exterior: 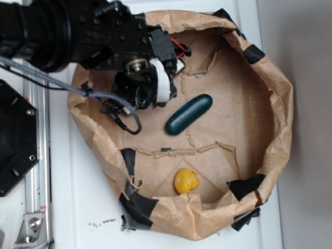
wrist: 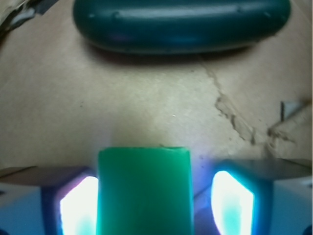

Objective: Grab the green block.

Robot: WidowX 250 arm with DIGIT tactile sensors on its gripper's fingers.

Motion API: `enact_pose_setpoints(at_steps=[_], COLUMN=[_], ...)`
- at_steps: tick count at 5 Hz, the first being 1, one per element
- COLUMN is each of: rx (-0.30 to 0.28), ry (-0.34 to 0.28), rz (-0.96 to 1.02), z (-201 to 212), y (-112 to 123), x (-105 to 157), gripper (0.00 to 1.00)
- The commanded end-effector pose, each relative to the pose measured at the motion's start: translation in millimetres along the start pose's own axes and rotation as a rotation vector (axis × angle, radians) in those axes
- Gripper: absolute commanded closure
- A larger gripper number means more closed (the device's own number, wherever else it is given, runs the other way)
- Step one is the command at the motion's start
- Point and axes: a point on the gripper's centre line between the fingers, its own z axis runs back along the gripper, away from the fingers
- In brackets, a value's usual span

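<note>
White bench (exterior: 83,207) carries your crumpled paper basin (exterior: 282,104), whose raised walls keep loose pieces in. Your arm reaches over its upper left. Beyond lies the dark capsule (wrist: 181,24), with a yellow duck (exterior: 185,181) well apart. The green block (wrist: 143,191) sits between your fingers (wrist: 232,200), which stand slightly wider than it; contact you cannot confirm.
</note>
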Motion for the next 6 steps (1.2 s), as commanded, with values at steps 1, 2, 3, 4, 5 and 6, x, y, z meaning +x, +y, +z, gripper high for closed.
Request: enact_pose_setpoints(at_steps=[1,2,3,4,5,6], rx=[0.139,0.179,0.149,0.150,0.137,0.121], ry=[0.031,-0.066,-0.047,-0.006,-0.057,-0.108], rz=[0.272,0.534,0.752,0.876,0.931,0.954], z=[56.6,107.5,152.7,151.1,150.5,151.9], y=[16.8,21.2,25.1,24.0,20.9,17.4], x=[19.4,50.1,65.3,70.7,73.3,76.0], gripper=[1.00,1.00,1.00,1.00,1.00,1.00])
